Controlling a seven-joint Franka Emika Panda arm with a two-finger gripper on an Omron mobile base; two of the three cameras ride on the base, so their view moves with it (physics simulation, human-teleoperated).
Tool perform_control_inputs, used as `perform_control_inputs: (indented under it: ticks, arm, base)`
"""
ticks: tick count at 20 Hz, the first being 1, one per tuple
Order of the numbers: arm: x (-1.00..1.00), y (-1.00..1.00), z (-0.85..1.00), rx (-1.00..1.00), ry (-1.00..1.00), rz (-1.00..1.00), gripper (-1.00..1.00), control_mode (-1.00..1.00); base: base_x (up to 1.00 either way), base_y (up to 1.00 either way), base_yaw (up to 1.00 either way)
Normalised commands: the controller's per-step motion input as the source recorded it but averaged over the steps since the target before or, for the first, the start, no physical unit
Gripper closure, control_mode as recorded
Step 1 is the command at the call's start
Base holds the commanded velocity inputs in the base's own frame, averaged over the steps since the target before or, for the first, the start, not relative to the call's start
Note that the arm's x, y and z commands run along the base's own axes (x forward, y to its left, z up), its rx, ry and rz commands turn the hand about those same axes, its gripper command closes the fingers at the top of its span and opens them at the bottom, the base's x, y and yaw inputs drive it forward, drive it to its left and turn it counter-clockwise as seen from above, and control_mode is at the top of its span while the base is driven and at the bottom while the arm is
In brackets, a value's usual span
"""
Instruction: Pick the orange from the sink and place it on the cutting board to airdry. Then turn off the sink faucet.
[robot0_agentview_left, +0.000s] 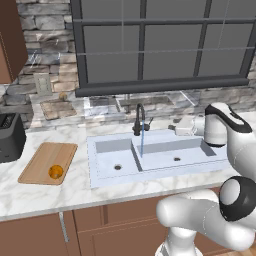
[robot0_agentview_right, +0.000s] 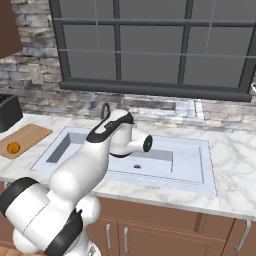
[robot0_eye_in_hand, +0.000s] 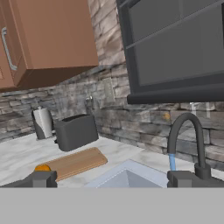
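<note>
Your orange (robot0_agentview_left: 56, 171) is resting on the cutting board (robot0_agentview_left: 45, 157), near the board's front edge, on the counter (robot0_agentview_left: 45, 192) to the left of the sink (robot0_agentview_left: 150, 172). A black toaster (robot0_agentview_left: 10, 136) stands just beyond the board's far left corner, and in the hand view a steel canister (robot0_eye_in_hand: 42, 123) sits beside it toward the wall. The sink faucet (robot0_agentview_left: 139, 120) rises at the back rim of the sink between the two basins, and a thin blue stream falls from its spout. Your end effector (robot0_eye_in_hand: 111, 178) is up above the sink, level with the faucet's arch, with its two tips spread wide apart and nothing between them.
</note>
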Motion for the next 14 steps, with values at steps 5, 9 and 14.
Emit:
perform_control_inputs:
  ticks: [5,9,14]
  arm:
    - [0.45,0.0,-0.09,0.0,0.0,0.0,-1.0,-1.0]
    - [0.38,-0.01,-0.15,0.0,0.0,0.0,-1.0,-1.0]
    - [0.29,-0.05,-0.17,0.0,0.0,0.0,-1.0,-1.0]
  base:
    - [0.0,0.0,0.0]
    - [0.0,0.0,0.0]
    - [0.0,0.0,0.0]
